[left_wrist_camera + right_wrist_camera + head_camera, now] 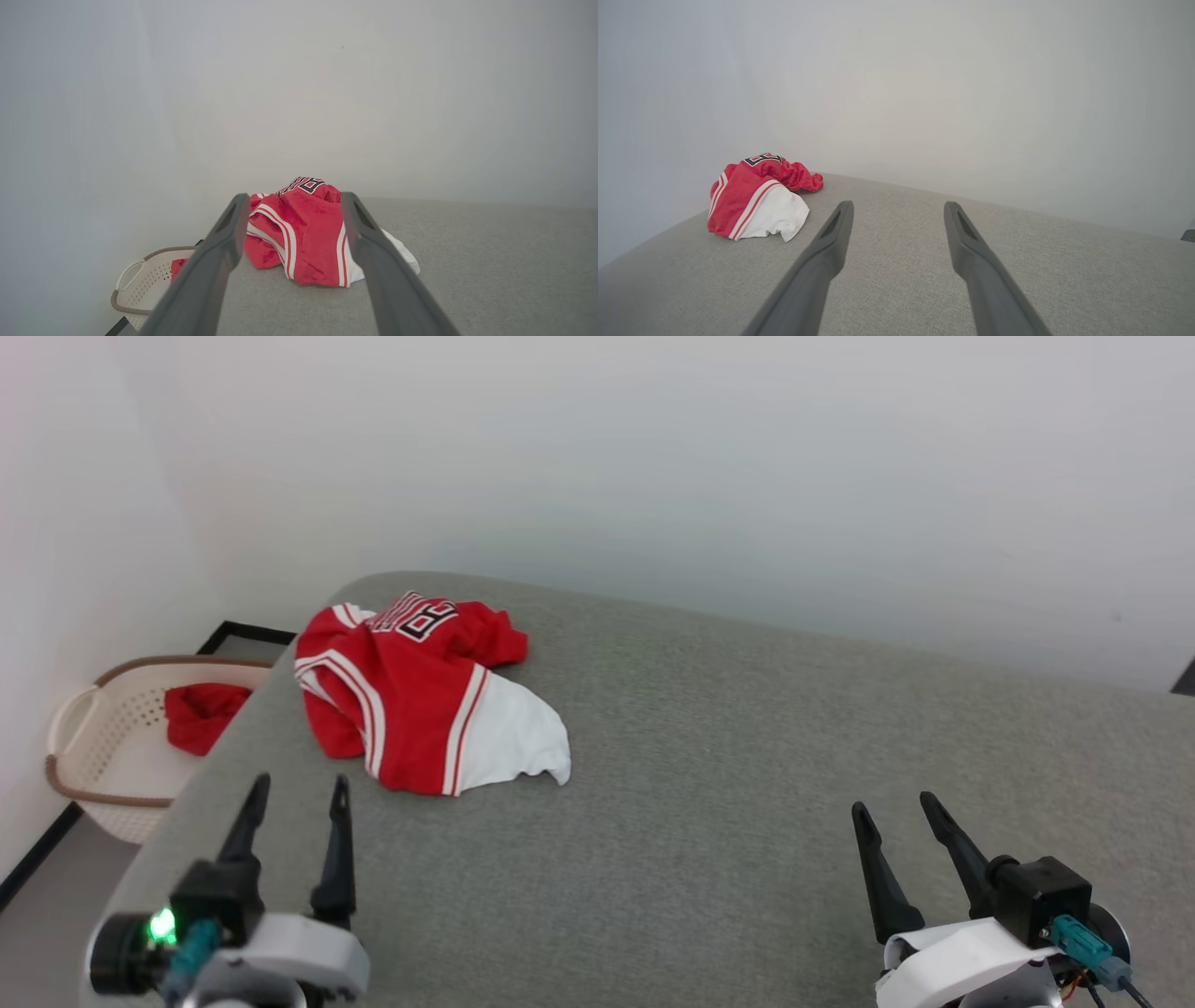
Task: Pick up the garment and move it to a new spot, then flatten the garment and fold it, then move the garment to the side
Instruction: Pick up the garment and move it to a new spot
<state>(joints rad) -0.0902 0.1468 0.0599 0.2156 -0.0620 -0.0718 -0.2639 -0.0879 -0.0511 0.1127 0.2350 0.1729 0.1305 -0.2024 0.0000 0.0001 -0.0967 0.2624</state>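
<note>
The garment (411, 695), a red jersey with a white sleeve, striped trim and black lettering, lies crumpled near the far left corner of the grey surface (747, 784). It also appears straight ahead between the fingers in the left wrist view (303, 233) and at the left of the right wrist view (756, 200). My left gripper (299, 789) hovers open at the lower left, short of the garment and not touching it. My right gripper (892, 807) is open at the lower right, far from the garment, with nothing between its fingers.
A cream perforated laundry basket (93, 747) with a brown rim sits on the floor left of the surface and holds a plain red cloth bundle (201, 714). A pale wall runs behind the surface. The surface's left edge curves down toward the basket.
</note>
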